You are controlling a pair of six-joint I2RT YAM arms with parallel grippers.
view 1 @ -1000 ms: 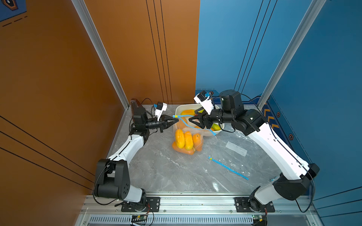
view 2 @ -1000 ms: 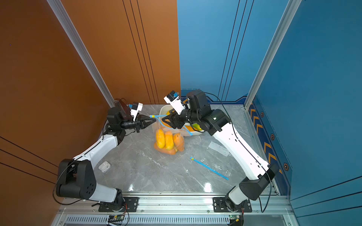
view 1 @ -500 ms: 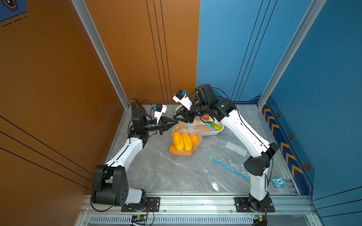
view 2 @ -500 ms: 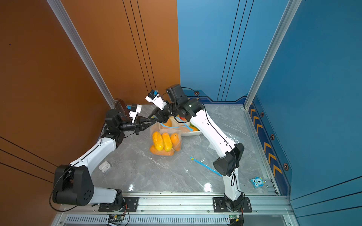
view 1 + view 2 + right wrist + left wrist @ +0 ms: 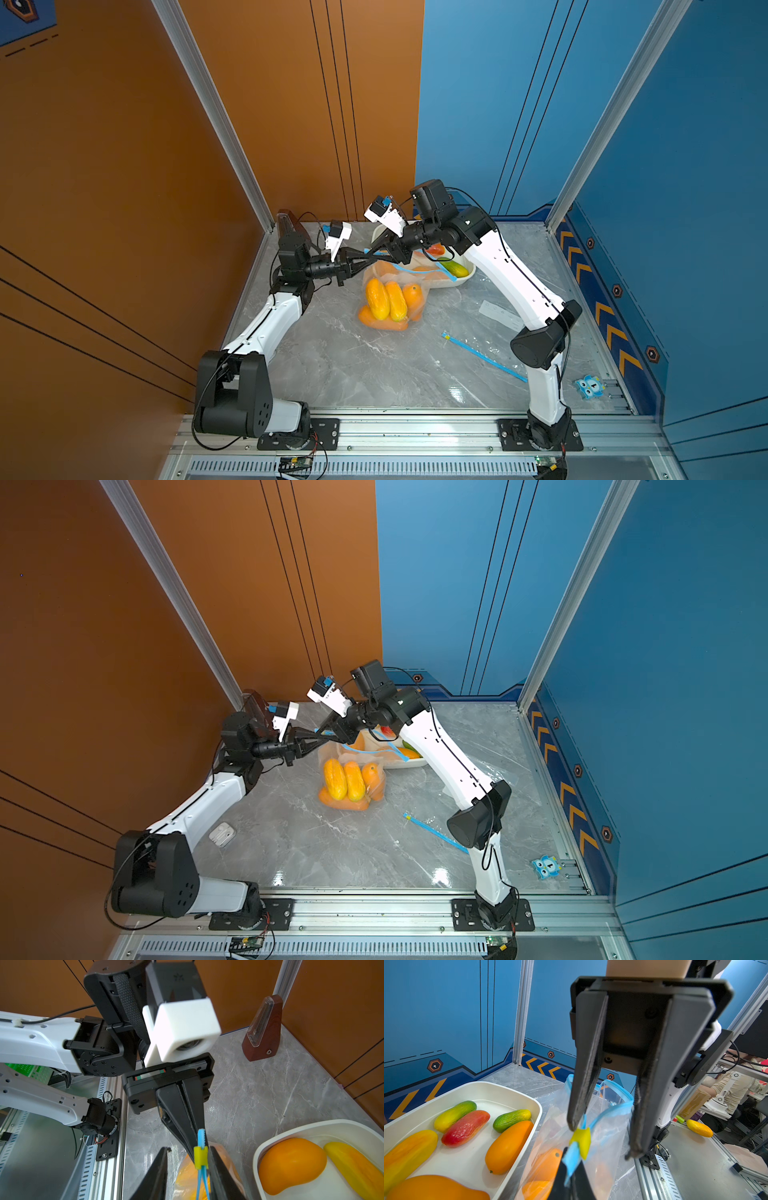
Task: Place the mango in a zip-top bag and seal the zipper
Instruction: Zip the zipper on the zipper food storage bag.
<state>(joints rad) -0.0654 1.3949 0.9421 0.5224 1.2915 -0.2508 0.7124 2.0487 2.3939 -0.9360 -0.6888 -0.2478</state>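
Left wrist: left claw (image 5: 570, 1167) pinches the bag zipper (image 5: 610, 1112), right claw (image 5: 603, 1139) spread around its slider (image 5: 581, 1140).

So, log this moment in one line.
left gripper: shut on bag | right gripper: open around slider | mangoes: in bag | zipper: unsealed

metronome (image 5: 262, 1028) in corner; blue owl toy (image 5: 590, 386) near rail
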